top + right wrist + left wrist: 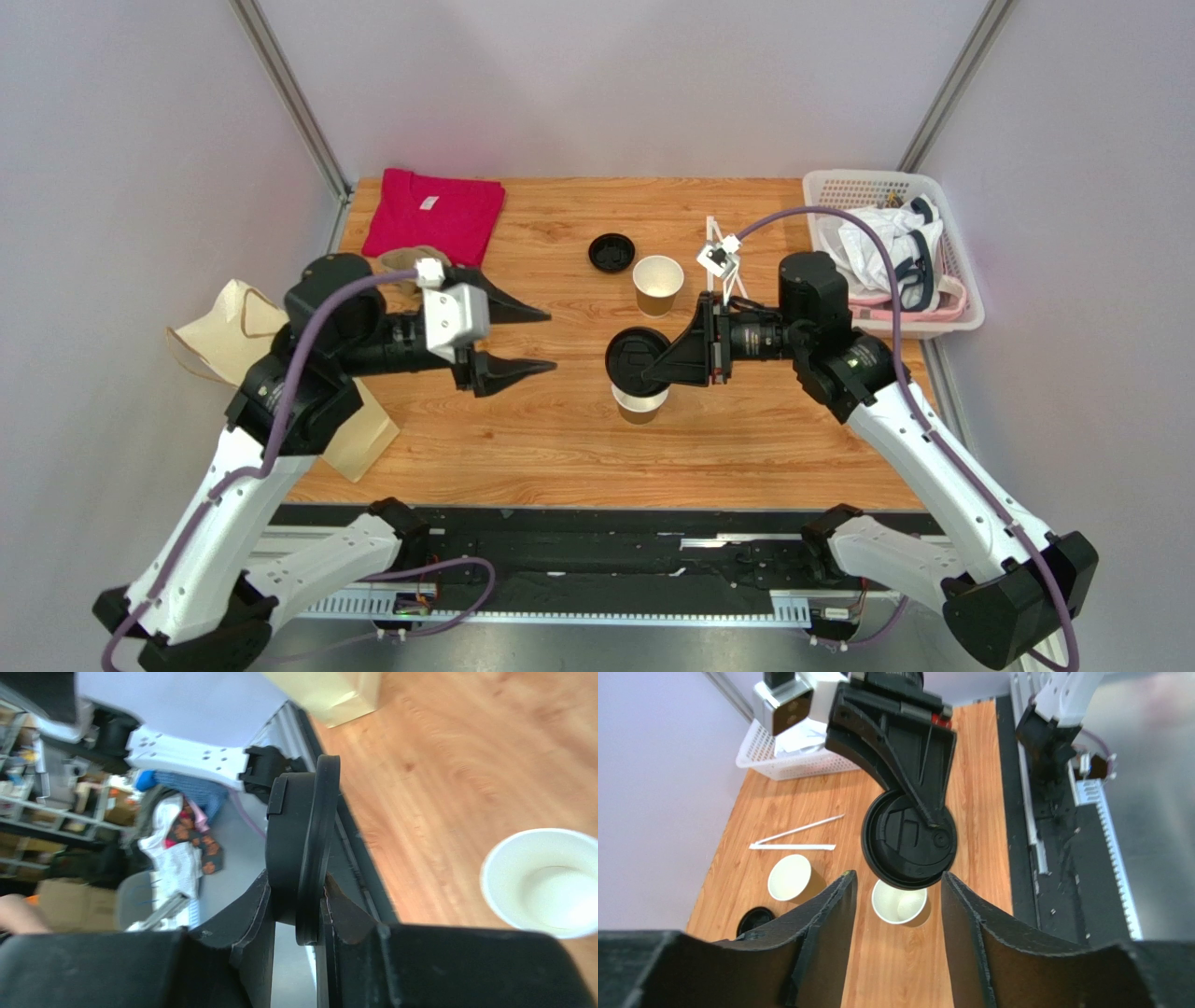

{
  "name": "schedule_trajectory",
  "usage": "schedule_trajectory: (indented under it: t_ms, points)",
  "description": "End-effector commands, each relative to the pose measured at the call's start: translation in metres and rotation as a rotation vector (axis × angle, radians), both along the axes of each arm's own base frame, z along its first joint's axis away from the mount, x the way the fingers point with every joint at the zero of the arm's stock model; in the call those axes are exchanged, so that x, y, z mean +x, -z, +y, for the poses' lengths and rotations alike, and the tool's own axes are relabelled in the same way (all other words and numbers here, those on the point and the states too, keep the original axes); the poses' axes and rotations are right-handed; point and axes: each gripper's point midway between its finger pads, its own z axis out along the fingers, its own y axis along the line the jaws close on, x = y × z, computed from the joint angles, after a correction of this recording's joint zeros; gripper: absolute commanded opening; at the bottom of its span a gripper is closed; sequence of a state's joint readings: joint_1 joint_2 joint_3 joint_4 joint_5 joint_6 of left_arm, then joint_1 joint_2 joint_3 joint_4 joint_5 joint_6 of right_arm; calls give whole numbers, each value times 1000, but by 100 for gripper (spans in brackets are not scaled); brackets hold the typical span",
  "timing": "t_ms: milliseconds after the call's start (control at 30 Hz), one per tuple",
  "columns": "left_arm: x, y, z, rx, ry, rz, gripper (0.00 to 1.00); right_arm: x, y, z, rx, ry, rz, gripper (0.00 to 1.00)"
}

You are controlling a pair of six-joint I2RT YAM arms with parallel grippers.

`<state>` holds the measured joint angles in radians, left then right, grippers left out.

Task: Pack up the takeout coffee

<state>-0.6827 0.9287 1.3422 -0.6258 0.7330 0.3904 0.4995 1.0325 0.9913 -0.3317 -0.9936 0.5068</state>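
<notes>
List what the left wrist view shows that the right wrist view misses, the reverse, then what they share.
Left wrist only: another open paper cup, a loose black lid, two white straws and a white basket. Right wrist only: the corner of a paper bag and background clutter. Both: the right gripper pinching a second black lid by an open white-lined cup on the wooden table.

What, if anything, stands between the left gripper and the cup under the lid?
Nothing visible at table level: only bare table lies between the open left gripper and the cup. The right gripper holds the lid over the cup's mouth, so a reach from above looks blocked.
</notes>
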Motion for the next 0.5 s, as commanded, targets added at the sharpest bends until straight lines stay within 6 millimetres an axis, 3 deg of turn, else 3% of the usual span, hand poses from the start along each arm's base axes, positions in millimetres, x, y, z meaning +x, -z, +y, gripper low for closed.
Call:
schedule_trajectory:
  t_ms: [0, 100, 233, 467]
  points:
    - [20, 26, -16, 133, 0, -157, 51, -20, -25, -1, 88, -108, -40, 0]
    - [17, 31, -30, 166, 39, -199, 43, -22, -22, -2, 77, -113, -49, 0]
    - [20, 34, -47, 197, 55, -219, 41, -22, -10, -4, 38, -111, -50, 0]
    - [25, 39, -63, 240, 26, -223, 35, -16, -4, -3, 17, -91, -65, 0]
